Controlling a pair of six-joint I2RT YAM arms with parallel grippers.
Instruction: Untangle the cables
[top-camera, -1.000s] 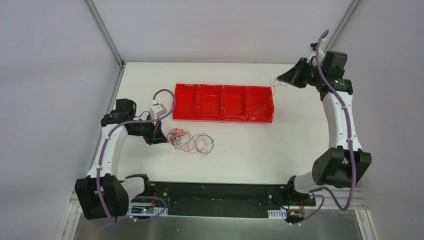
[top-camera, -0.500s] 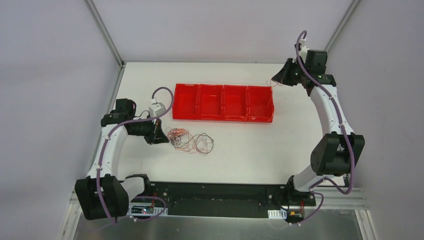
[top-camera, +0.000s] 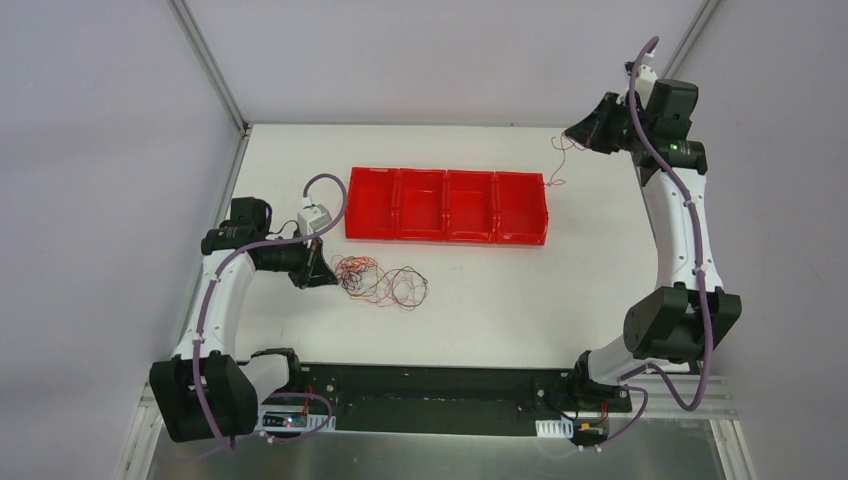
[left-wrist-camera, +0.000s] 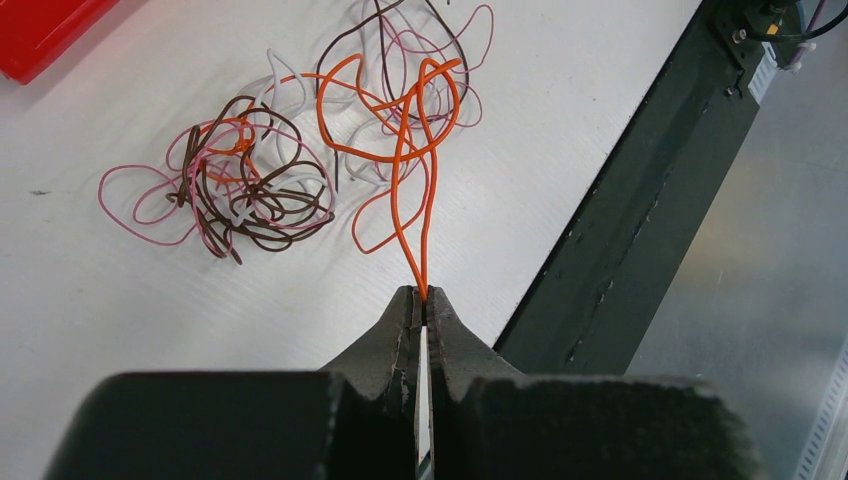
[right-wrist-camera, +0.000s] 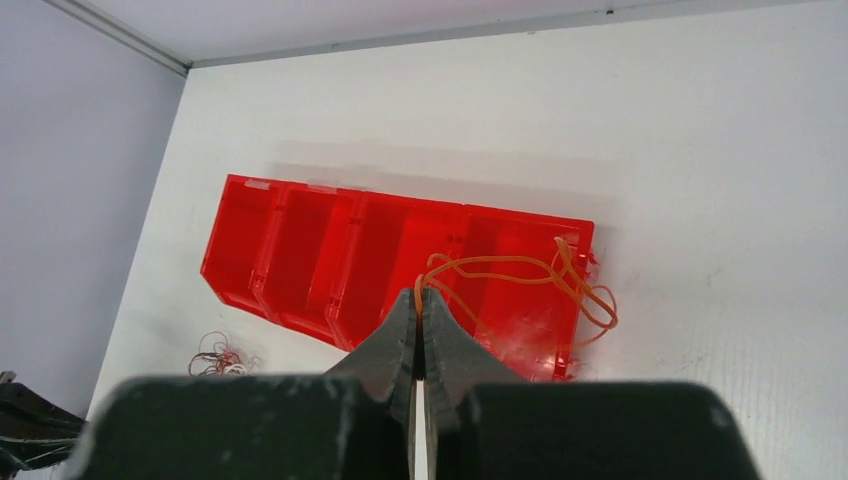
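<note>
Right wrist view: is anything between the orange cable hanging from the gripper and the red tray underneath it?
Nothing visible stands in the way. The right gripper is shut on the orange cable, and its loops hang over the end compartment of the red tray with only open air between them.

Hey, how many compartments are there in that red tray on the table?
4 in the red tray, side by side in one row: leftmost compartment, second from left, third from left, rightmost compartment. All are in full view.
</note>
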